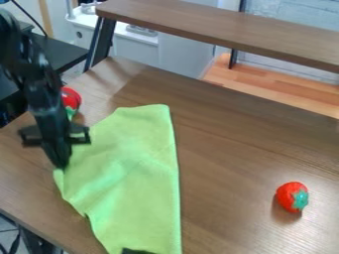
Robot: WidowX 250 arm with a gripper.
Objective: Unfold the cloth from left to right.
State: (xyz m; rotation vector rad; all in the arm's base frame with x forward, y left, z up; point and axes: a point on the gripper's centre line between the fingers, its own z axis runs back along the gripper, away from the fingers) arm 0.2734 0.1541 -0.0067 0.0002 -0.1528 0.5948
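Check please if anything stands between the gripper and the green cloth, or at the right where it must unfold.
Nothing visible stands between the gripper and the green cloth; the gripper is at its left edge. At right, a red toy sits on the table, apart from the cloth; it might block a wide unfolding.

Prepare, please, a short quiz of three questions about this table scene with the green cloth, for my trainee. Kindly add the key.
1. True or false: the green cloth lies on the wooden table.
2. In the picture, the tool is at which side of the cloth? A) right B) left C) bottom
3. Fill in: the red fruit at the lower right has a ____ leafy top.

Key: 1. true; 2. B; 3. green
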